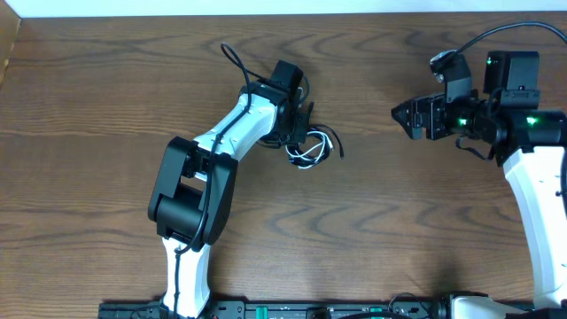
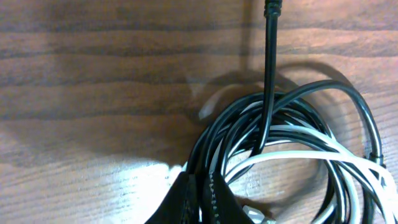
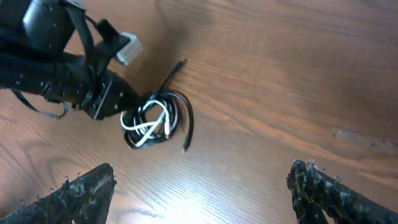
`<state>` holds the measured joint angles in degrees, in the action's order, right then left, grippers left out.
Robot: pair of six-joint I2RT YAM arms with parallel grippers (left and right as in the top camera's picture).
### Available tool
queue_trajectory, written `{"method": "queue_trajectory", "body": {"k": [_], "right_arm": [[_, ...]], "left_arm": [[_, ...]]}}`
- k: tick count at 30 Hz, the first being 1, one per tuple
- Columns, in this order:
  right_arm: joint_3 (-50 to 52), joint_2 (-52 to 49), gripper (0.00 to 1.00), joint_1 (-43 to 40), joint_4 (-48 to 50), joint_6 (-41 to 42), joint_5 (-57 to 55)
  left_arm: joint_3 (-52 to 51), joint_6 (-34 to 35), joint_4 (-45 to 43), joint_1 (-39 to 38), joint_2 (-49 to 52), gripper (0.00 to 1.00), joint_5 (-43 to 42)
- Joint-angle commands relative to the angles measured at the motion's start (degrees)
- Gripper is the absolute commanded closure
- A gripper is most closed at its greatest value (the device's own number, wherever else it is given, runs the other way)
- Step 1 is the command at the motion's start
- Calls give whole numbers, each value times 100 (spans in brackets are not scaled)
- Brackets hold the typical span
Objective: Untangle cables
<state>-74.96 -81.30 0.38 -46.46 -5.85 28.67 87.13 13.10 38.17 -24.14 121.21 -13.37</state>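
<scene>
Contact first: left fingers (image 2: 198, 200) closed down on the near rim of the coil (image 2: 283, 127), apparently pinching a few black strands, white loops tucked just beside the pads. Directly beyond the tips, the rest of the coil flat on the table (image 2: 93, 93), with the black cable (image 2: 221, 124) as the outer rings and the white cable (image 2: 292, 155) threaded through the middle. Across the top, one straight black tail (image 2: 269, 68) running away from the grip to a plug (image 2: 273, 7) at the upper edge of the left wrist view, its long axis roughly in line with the fingers. Farther out, seen from the right wrist, a second black end (image 3: 189, 127) trailing off the coil's far side. Farthest of all, right fingers (image 1: 400, 118) spread wide, holding nothing, poised well apart from the coil, with bare wood between and the coil off toward the left. Left arm plainly the nearer. Probable need: right arm across to take a free tail while the left anchors the bundle.
</scene>
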Motion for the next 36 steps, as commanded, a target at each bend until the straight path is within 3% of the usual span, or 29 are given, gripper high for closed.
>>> {"method": "queue_trajectory", "body": {"k": [1, 10, 16, 26, 36], "right_arm": [[-109, -48, 14, 317, 142, 225, 35], [-109, -256, 15, 686, 800, 1165, 39], [-109, -629, 15, 684, 966, 1460, 343], [-109, -901, 16, 684, 1204, 1453, 881], [-109, -903, 17, 680, 986, 1659, -118]], "left_arm": [[197, -33, 140, -11, -544, 93, -11], [197, 254, 164, -4, -2173, 93, -881], [199, 269, 170, -4, -2789, 93, -962], [197, 262, 26, -4, -2949, 93, -994], [177, 267, 146, -4, -2627, 89, -363]]}}
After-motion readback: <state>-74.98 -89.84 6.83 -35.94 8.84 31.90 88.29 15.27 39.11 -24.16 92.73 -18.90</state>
